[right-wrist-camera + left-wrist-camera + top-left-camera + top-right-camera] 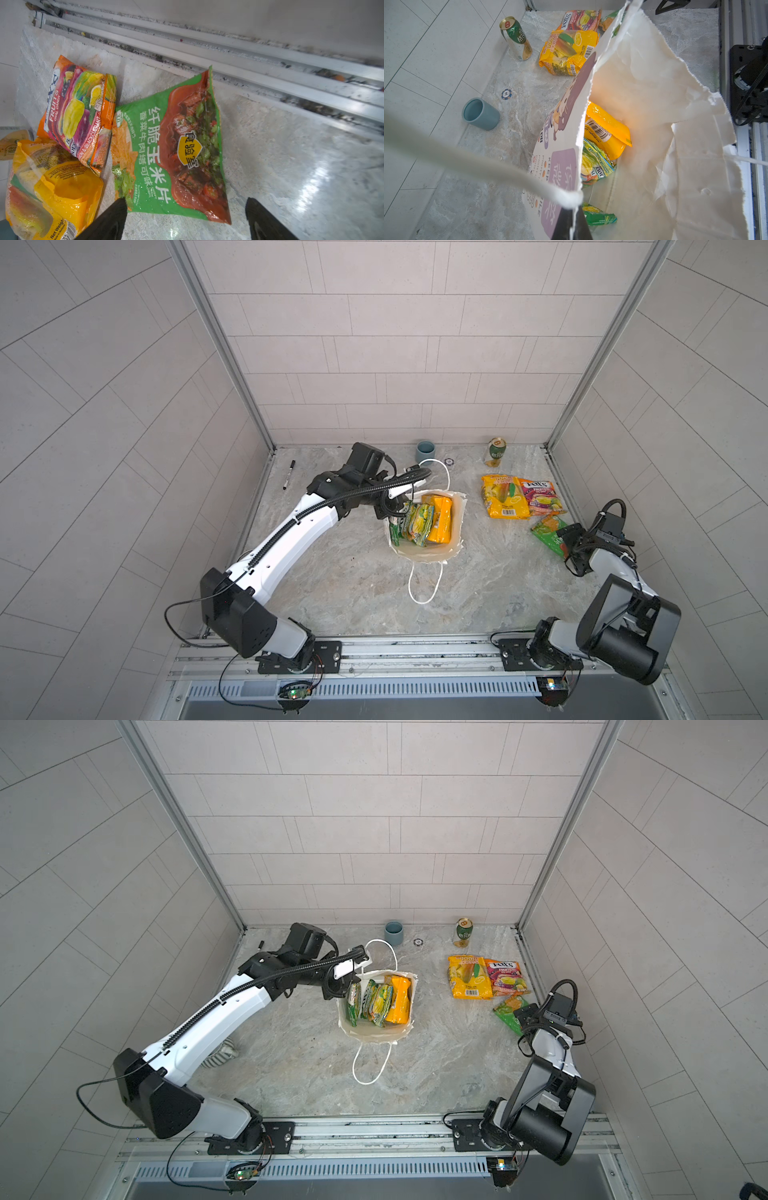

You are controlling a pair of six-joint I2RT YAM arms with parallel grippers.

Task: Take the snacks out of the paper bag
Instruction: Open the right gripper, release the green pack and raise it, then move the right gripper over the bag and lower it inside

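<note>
The white paper bag stands open mid-table. My left gripper is shut on the bag's printed back panel at the rim, beside the cord handle. Inside the bag stand a yellow packet, a green-yellow Fox's packet and a green one. To the right on the table lie three snacks: a yellow-orange packet, a pink Fox's packet and a green chip packet. My right gripper is open over the green packet's near end.
A green-and-gold can and a blue-grey cup stand at the back wall, with a poker chip between them. A black marker lies back left. A metal rail borders the table just beyond the green packet.
</note>
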